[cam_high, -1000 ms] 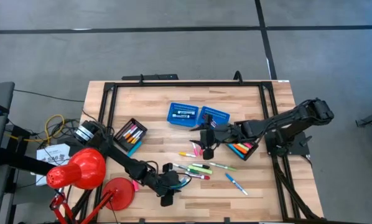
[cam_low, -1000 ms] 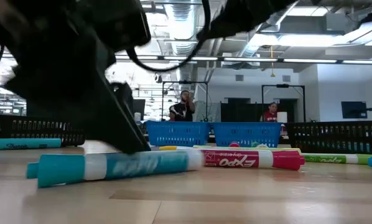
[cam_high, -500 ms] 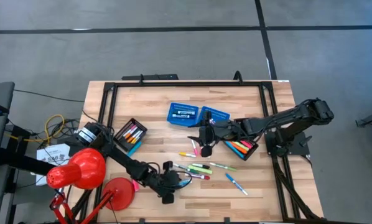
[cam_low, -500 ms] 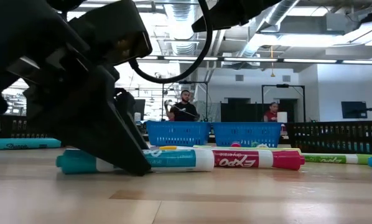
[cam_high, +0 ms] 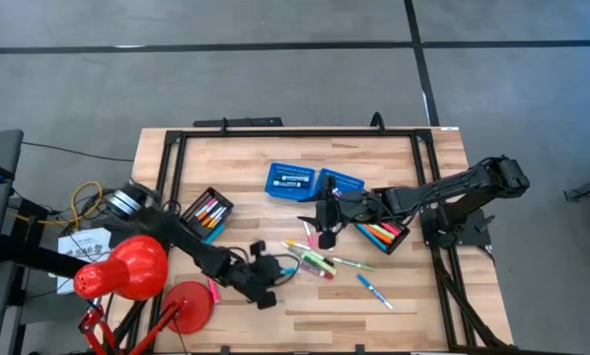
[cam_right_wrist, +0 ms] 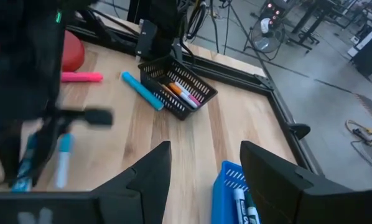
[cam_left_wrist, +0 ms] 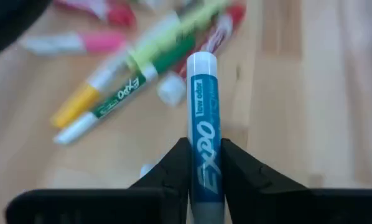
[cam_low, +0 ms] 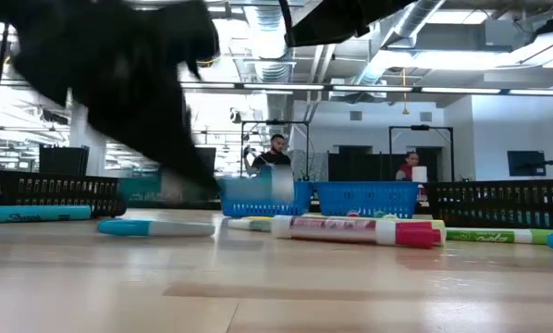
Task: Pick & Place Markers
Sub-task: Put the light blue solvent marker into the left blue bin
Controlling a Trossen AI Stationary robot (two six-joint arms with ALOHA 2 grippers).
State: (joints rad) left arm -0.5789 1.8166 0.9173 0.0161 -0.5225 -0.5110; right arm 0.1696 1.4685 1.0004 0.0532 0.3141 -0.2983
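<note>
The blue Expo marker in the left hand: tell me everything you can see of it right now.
The blue Expo marker is a slim plastic pen with a blue label printed EXPO in white and "low odor", and a white end pointing away from the wrist. It sits pinched between the two dark fingers of the left hand, near the table's front. Other markers lie beyond it; none visibly touches it.

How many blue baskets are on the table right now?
2. Both stand side by side at the table's middle: the left blue basket and the right blue basket, the latter just behind the right gripper. None appears hidden.
</note>
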